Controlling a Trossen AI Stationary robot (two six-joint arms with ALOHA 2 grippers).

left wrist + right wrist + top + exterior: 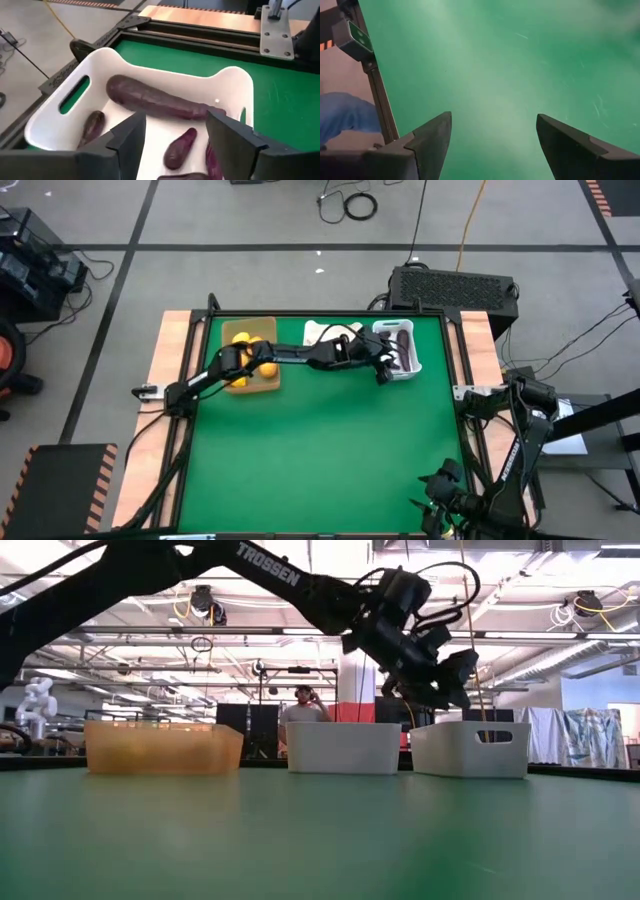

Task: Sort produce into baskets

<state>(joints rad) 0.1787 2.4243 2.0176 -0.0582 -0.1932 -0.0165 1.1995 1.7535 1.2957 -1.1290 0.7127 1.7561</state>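
Observation:
My left gripper (385, 370) hangs open and empty above the right white bin (398, 348), at the table's far right. In the left wrist view its fingers (172, 132) stand over that bin (60, 115), which holds several dark purple eggplants: one long (155, 100) and smaller ones (180, 147) lying on its floor. The tan tray (250, 352) at the far left holds orange-yellow fruits (243, 338). The middle white bin (325, 333) is partly hidden by the arm. My right gripper (492, 135) is open and empty over bare green table at the near right corner (440, 490).
In the low view the tan tray (163, 747), middle bin (343, 747) and right bin (470, 748) stand in a row along the far edge. The green mat in front of them is bare. A person (302, 705) stands in the room behind.

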